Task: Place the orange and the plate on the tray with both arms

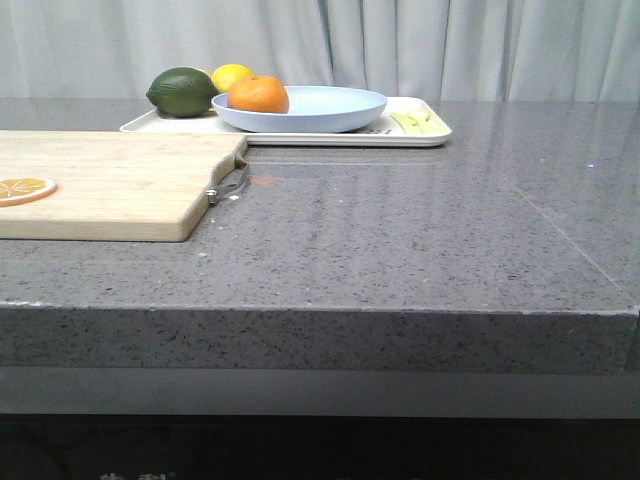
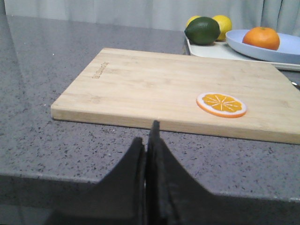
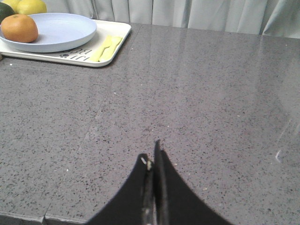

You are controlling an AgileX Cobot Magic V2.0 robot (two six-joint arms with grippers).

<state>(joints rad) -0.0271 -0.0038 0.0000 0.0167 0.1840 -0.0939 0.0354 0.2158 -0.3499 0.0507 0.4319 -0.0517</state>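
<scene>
The orange lies in the pale blue plate, which rests on the white tray at the back of the table. They also show in the left wrist view, orange, plate, tray, and in the right wrist view, orange, plate, tray. My left gripper is shut and empty, low over the table's front edge before the cutting board. My right gripper is shut and empty over bare table, far from the tray. Neither gripper shows in the front view.
A wooden cutting board with an orange slice lies front left. A green fruit and a yellow lemon sit on the tray's left end. Pale yellow cutlery lies on its right end. Curtains hang behind.
</scene>
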